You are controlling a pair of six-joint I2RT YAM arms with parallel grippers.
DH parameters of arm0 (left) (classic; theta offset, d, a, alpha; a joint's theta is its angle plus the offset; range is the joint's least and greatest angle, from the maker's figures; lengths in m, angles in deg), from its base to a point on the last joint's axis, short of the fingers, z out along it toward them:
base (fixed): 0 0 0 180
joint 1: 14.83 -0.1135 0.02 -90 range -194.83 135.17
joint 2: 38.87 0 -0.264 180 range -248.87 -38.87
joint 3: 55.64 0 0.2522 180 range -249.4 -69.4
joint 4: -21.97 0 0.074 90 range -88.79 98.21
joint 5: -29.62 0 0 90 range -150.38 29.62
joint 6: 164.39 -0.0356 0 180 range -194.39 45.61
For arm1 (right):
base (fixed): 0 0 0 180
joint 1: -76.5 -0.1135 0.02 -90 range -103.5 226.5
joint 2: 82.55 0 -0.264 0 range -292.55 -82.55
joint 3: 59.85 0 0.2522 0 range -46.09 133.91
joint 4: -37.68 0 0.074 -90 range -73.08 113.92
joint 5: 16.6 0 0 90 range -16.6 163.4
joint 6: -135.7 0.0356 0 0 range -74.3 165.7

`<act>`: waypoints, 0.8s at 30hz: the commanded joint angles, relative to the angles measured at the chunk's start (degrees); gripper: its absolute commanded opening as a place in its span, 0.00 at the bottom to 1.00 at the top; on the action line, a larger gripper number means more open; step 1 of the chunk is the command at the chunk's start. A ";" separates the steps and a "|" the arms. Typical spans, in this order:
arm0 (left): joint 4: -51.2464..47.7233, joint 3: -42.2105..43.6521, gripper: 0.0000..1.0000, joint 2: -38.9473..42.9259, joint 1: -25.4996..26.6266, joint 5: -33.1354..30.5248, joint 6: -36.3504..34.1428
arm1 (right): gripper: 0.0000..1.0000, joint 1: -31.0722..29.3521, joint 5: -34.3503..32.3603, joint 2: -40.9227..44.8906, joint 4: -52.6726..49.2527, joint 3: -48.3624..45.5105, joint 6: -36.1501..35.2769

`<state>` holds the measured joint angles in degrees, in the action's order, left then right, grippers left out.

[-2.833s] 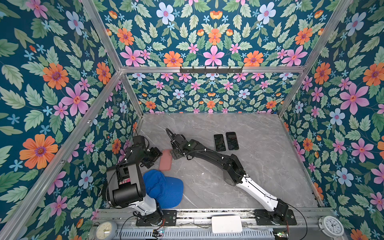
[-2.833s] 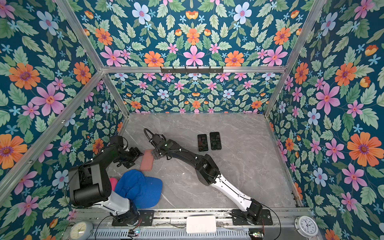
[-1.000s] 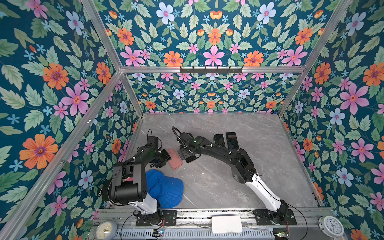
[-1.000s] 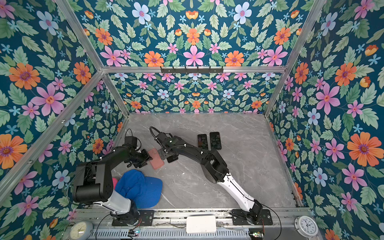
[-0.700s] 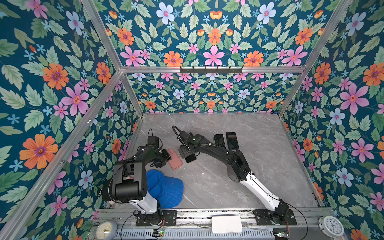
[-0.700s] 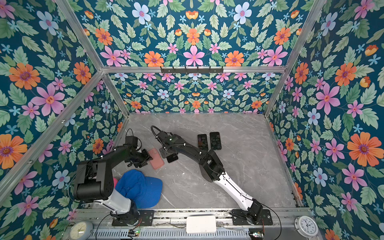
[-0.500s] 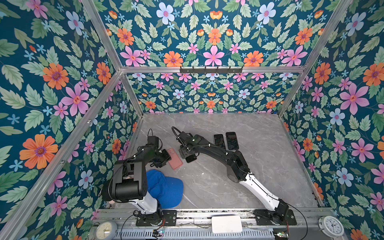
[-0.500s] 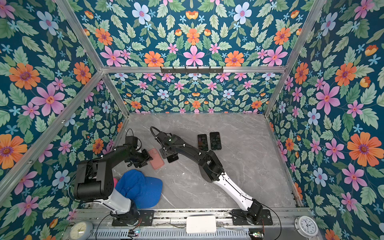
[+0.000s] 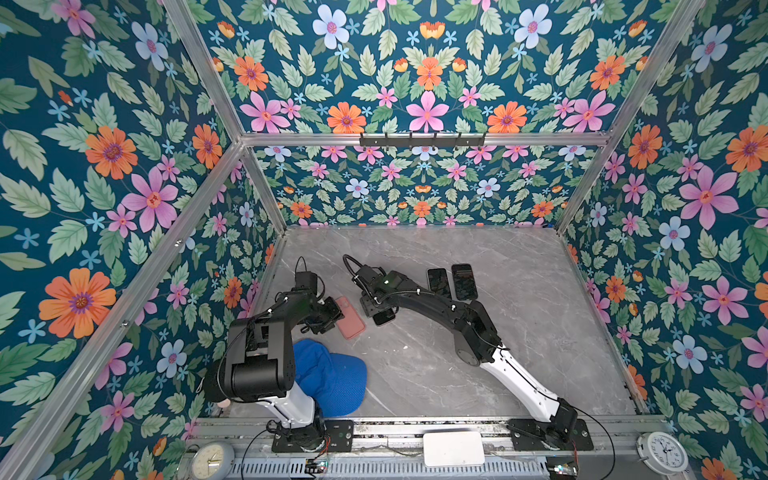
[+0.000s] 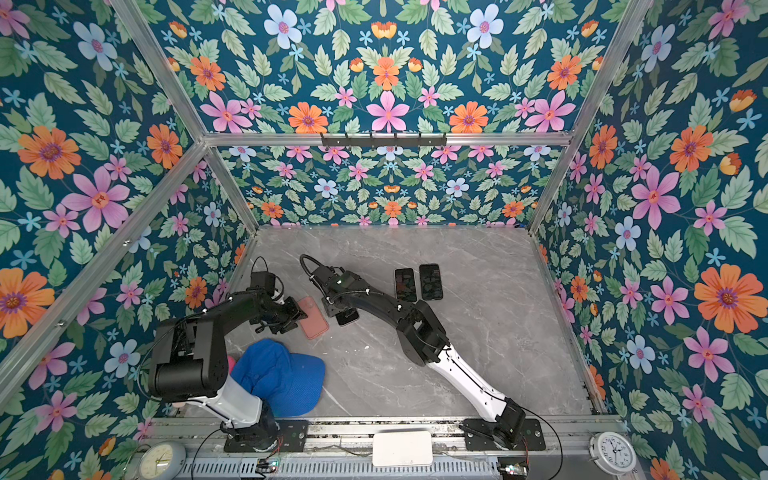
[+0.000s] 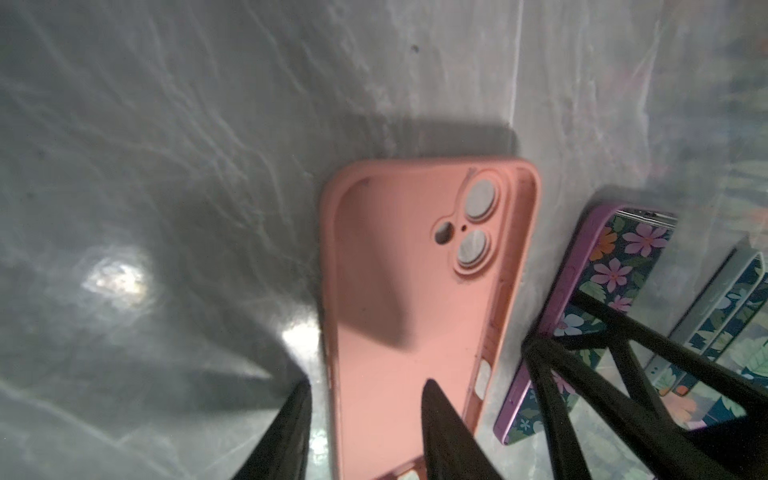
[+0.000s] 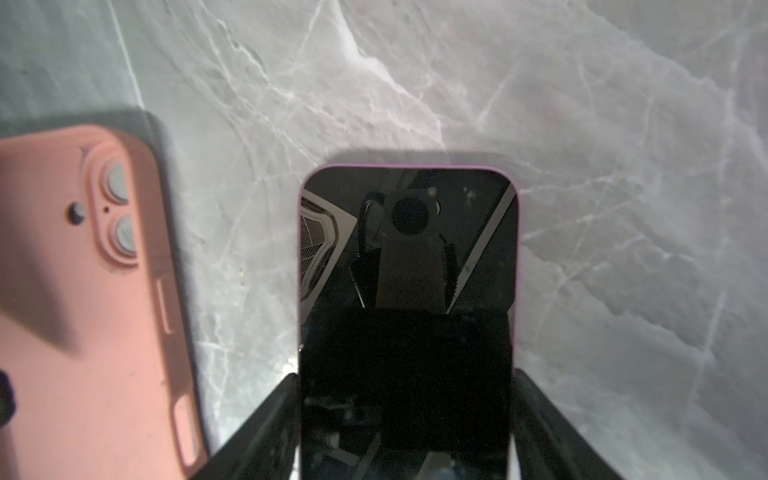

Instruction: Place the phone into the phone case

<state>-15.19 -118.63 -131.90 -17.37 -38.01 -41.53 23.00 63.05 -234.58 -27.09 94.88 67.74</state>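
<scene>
The pink phone case lies flat, open side up, on the marble table. Its long edge sits right at the tips of the left pincer. In both top views the pincer's body hides how they meet. The left wrist view shows it: the left pincer stands part open, with 1 finger over the case's floor and 1 outside over the table. The case's side wall runs between them, and the gap is wider than the wall.

The phone lies just beside the case, apart from it, on the side away from the left pincer. It sits between the fingers of the right pincer, and in both top views only its end peeks out. The right wrist view shows more: a purple rim, a dark screen facing up, and the right pincer closed against its 2 long edges with no gap showing. There the screen mirrors the wrist camera. In the left wrist view the same phone mirrors the flowered walls.

The top views show 2 more phones side by side, well apart from the right pincer behind its wrist. They also show a blue cap by the left arm's base.
</scene>
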 commanded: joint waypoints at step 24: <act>5.74 1.16 0.45 5.33 8.15 11.54 0.84 | 0.63 1.47 4.81 27.45 15.85 -42.46 -1.90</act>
<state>-12.26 -118.70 -128.34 -9.20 -32.43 -40.33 24.51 67.45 -208.94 -15.68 54.44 66.51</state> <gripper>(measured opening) 0.448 0.714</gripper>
